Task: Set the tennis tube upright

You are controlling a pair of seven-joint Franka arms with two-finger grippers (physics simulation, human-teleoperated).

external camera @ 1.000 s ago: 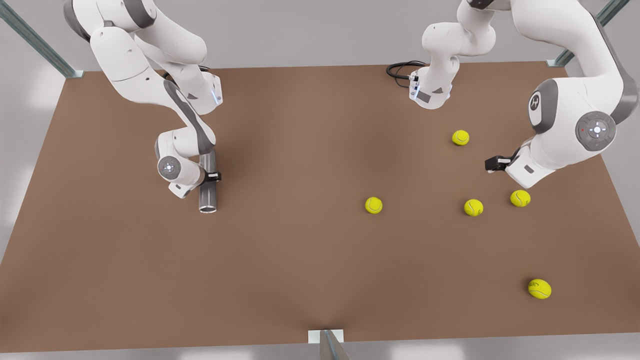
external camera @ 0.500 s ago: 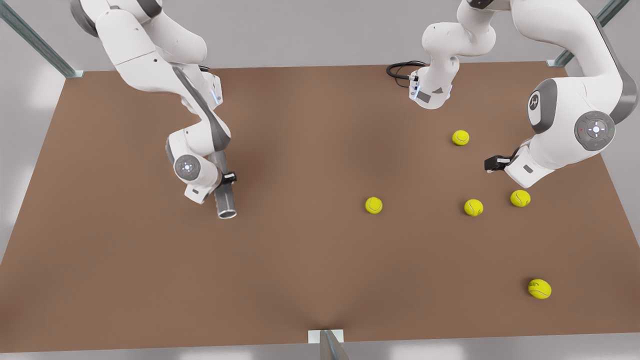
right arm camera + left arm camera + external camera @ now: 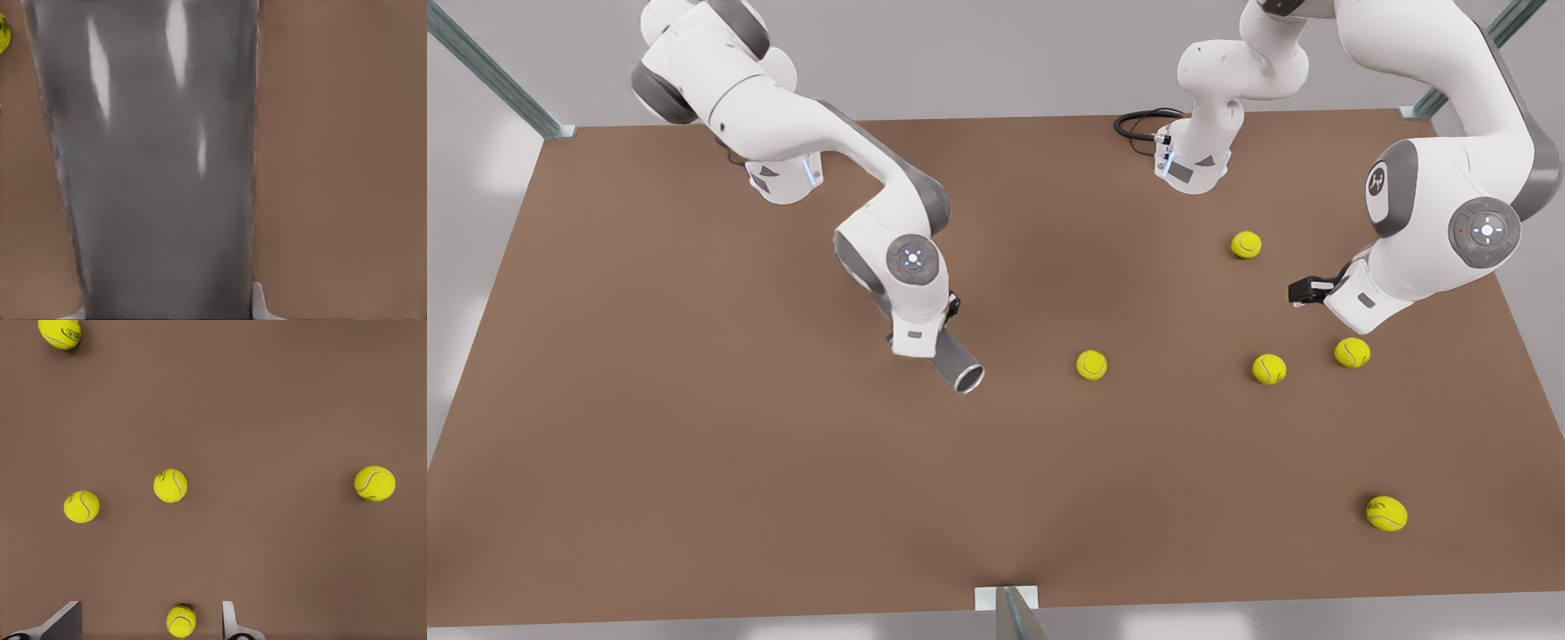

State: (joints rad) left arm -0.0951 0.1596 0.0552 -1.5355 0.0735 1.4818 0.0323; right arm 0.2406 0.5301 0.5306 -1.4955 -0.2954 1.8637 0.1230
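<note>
Right pincer [image 3: 941, 342] was clamped on the tennis tube [image 3: 959, 364], near the middle of the brown bench [image 3: 694, 462]. The tube was tilted, not upright, with its lighter rimmed end pointing toward the camera and the front view's right, and its upper part was hidden behind the wrist. In the right wrist view the grey tube wall [image 3: 153, 167] sat between the fingertips [image 3: 261, 303].

Left pincer [image 3: 1303, 291] waited at the front view's right, fingers [image 3: 230, 623] spread apart with nothing between them, above the bench, and one tennis ball [image 3: 181, 621] lay on the bench below the gap.

Five tennis balls lay loose on the bench; the nearest one to the tube [image 3: 1091, 364] lay well apart from it.
</note>
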